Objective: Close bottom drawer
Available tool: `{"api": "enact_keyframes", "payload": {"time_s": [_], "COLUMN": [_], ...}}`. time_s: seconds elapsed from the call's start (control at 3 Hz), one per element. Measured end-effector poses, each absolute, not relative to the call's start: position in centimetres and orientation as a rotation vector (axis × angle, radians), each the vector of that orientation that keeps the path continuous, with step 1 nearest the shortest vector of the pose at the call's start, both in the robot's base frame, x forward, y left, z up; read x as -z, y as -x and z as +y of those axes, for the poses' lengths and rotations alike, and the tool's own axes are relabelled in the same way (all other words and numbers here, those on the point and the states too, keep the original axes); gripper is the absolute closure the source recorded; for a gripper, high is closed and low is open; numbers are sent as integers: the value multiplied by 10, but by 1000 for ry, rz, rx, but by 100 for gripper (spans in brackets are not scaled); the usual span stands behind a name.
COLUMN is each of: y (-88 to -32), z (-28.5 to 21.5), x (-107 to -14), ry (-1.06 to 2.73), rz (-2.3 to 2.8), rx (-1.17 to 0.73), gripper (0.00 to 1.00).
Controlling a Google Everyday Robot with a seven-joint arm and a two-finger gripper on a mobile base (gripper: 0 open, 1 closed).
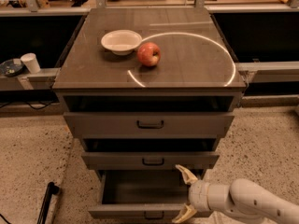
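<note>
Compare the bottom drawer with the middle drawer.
The bottom drawer is pulled far out, its inside showing; the middle drawer is out only slightly, with a dark gap above. The hand, fingers spread, sits at the bottom drawer's right front corner, below the middle drawer's front. Both have flat grey-brown fronts with a small dark centre handle.
</note>
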State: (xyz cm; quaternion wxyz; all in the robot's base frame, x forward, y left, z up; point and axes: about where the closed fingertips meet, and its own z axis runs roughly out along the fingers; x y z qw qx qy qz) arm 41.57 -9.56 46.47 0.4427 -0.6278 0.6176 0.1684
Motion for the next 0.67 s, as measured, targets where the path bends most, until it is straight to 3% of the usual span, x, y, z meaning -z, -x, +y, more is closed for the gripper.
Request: {"api": "enact_keyframes", "payload": {"time_s": [0.67], "y": [-418], "z": [-113], "x": [-321], "ry": [1529], "rz": [1682], "rx": [-566], "gripper": [0]}}
